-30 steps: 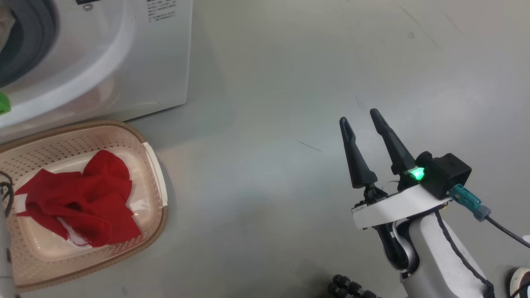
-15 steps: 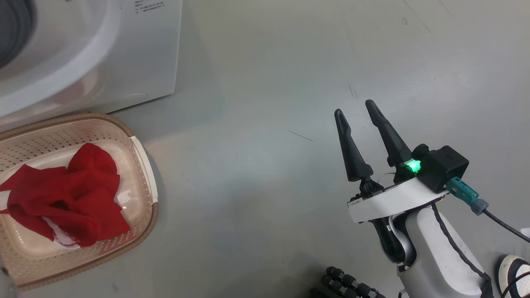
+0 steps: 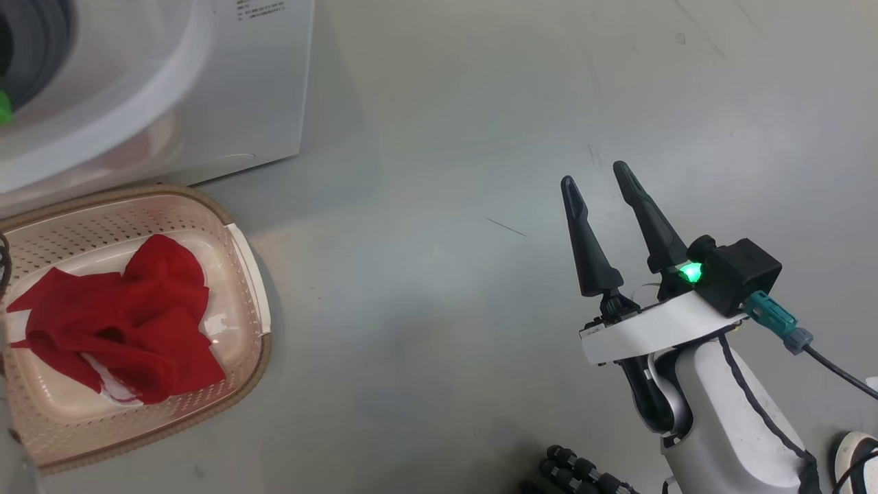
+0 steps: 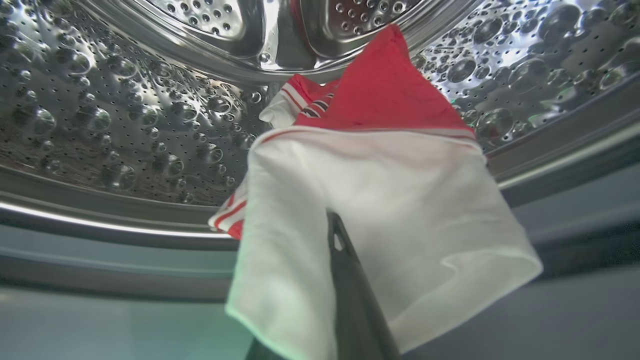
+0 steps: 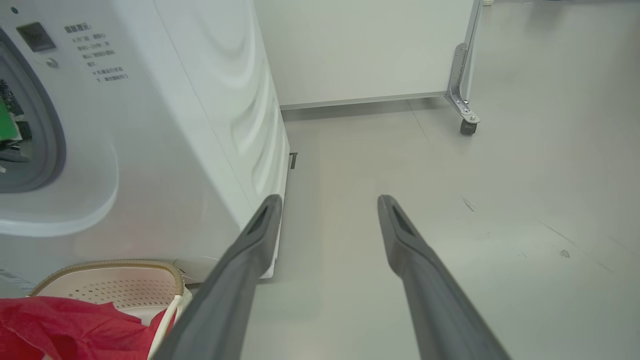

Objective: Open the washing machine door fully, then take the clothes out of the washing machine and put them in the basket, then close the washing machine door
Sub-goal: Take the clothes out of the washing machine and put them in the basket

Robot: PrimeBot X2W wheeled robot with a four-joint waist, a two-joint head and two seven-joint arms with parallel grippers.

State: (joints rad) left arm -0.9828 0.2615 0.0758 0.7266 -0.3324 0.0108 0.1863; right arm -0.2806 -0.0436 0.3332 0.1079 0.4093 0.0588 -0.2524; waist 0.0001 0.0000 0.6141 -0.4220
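In the left wrist view my left gripper is inside the steel drum of the washing machine. It is shut on a red and white cloth, which drapes over its dark finger. The cloth's red part with striped trim hangs behind the white part. A red garment lies in the cream basket on the floor in front of the machine. My right gripper is open over bare floor, far right of the basket, with nothing between its fingers. The washing machine door is out of view.
The grey floor spreads between the basket and my right arm. A white panel on a caster wheel stands behind the machine's side. A shoe and a black ribbed part lie near my right arm's base.
My left gripper has gone from open to shut. The head camera has shifted slightly. The right gripper and the basket with its red garment have not moved.
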